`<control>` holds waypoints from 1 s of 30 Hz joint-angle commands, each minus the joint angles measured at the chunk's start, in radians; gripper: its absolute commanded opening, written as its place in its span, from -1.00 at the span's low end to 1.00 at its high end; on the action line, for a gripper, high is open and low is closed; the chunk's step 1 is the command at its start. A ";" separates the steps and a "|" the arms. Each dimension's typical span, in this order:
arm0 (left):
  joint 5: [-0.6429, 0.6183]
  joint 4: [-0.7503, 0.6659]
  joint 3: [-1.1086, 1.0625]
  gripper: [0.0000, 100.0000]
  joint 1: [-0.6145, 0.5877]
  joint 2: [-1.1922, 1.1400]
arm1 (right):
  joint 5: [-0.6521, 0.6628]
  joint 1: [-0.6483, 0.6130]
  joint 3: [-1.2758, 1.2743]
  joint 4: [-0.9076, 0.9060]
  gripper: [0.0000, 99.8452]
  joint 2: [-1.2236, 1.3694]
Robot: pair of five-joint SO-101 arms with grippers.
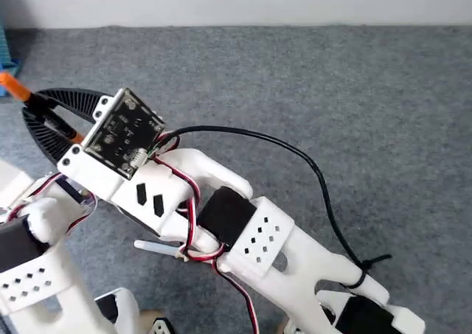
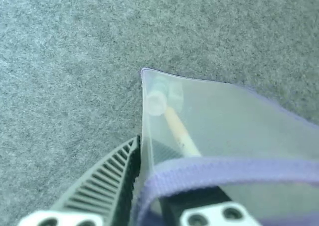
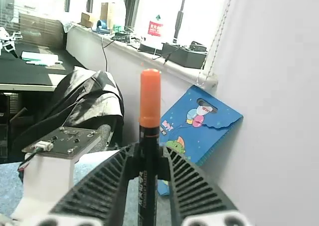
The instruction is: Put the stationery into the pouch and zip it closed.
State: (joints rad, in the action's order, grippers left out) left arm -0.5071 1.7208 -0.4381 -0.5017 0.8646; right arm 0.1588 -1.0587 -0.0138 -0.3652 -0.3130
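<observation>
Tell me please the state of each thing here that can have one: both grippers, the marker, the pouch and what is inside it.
right gripper: shut on the marker.
marker: orange cap on, clamped between the fingers, outside the pouch.
left gripper: shut on the pouch's edge.
pouch: gripped by its purple zip edge; zip open or closed cannot be told.
yellowish pen: inside the pouch.

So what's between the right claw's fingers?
An orange-capped marker, pinched in the right claw with its cap sticking out past the tips. The right wrist view shows it.
</observation>
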 commanded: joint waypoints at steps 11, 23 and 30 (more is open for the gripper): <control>-0.009 -0.003 0.031 -0.98 0.003 -0.002 | 0.012 -0.004 -0.153 0.024 -0.98 -0.213; -0.009 0.002 0.031 -0.98 0.003 -0.002 | 0.009 -0.004 -0.149 0.015 -0.98 -0.219; -0.009 0.002 0.031 -0.98 0.003 -0.002 | 0.017 -0.053 -0.092 -0.030 -0.98 -0.243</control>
State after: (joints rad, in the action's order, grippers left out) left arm -0.5071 1.7208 -0.4381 -0.5017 0.8646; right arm 0.1619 -1.0863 -0.1811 -0.3544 -0.5063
